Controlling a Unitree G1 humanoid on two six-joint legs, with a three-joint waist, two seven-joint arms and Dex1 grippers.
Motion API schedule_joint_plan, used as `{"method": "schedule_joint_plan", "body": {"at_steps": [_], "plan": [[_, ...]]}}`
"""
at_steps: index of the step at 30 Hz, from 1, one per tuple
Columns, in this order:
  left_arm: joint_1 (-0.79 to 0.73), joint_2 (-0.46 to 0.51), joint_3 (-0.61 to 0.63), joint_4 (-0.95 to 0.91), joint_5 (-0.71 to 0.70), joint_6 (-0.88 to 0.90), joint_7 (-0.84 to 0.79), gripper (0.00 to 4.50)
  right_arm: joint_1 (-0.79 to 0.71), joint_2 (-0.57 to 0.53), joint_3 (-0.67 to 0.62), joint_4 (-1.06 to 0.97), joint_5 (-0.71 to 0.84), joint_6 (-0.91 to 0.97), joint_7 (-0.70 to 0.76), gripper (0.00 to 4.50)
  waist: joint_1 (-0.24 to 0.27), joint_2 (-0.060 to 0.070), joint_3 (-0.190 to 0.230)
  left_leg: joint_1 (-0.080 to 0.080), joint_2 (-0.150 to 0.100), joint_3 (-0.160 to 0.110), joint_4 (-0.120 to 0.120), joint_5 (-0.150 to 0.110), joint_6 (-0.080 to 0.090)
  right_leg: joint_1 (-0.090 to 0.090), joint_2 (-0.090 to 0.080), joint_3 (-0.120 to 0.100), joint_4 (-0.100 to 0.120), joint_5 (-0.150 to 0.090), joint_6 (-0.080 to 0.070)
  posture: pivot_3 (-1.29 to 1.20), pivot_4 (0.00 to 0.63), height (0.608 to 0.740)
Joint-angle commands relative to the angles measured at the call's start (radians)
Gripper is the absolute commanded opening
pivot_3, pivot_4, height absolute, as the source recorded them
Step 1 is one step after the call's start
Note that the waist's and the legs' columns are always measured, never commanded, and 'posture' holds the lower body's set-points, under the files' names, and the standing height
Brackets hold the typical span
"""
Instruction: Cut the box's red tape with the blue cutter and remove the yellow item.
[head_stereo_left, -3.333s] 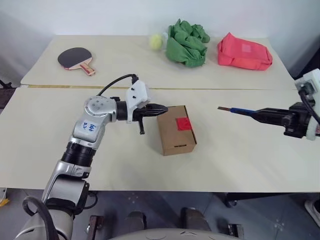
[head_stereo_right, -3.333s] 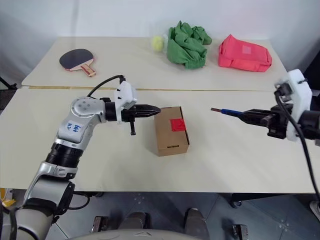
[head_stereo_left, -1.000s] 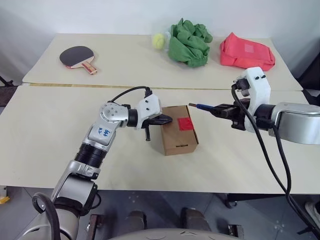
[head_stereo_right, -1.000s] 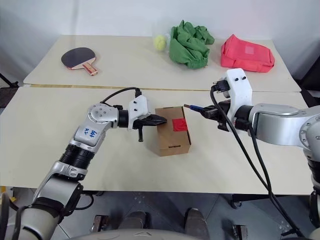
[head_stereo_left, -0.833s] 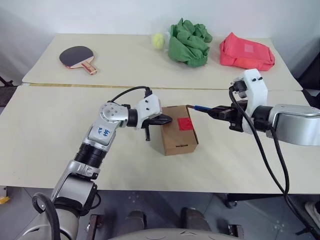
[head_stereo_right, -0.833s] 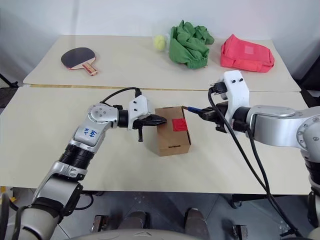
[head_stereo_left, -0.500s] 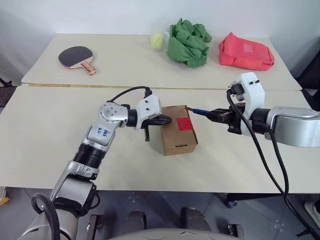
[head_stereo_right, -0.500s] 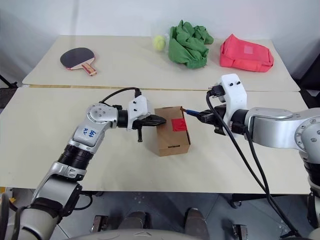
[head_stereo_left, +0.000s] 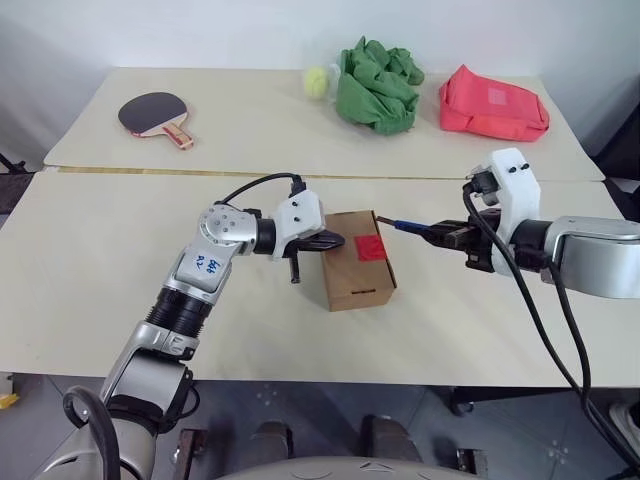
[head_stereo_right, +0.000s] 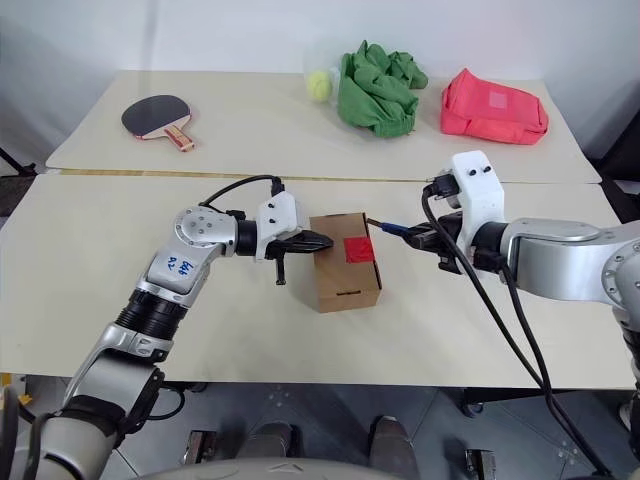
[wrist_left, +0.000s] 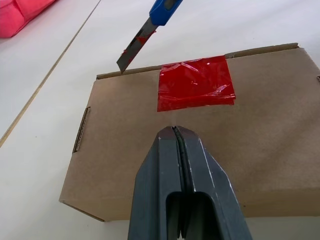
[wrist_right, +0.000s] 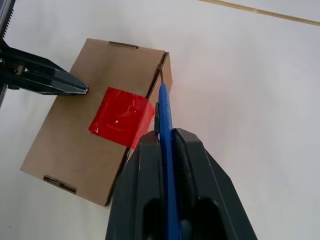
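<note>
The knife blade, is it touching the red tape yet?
Apart. In the left wrist view the blue cutter has its blade tip at the box edge, with bare cardboard between it and the red tape.

The right hand holds the blue cutter, blade tip at the box top's right edge, near the far corner.

A robot test lab, it seems: two plain pale tables pushed together against a bare white wall, with unrelated props, a paddle and green cloth, at the far side.
</note>
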Motion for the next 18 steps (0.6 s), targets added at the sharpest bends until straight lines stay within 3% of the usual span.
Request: {"method": "schedule_joint_plan", "body": {"at_steps": [1,18], "plan": [[0.027,0.001,-0.034,0.015,0.031,0.012,-0.007,0.00,0.004,-0.019,-0.030,-0.023,0.025,-0.010,-0.002,0.06,0.000,0.000,0.000,0.000,0.000,0.000,0.000,0.000,0.000,0.000,0.000,0.000,0.000,0.000,0.000,0.00,0.150,0.740],[0.033,0.008,-0.035,0.015,0.037,0.019,-0.007,0.00,0.002,-0.023,0.052,-0.035,0.162,-0.015,-0.031,0.06,0.000,0.000,0.000,0.000,0.000,0.000,0.000,0.000,0.000,0.000,0.000,0.000,0.000,0.000,0.000,0.00,0.150,0.740]]}}
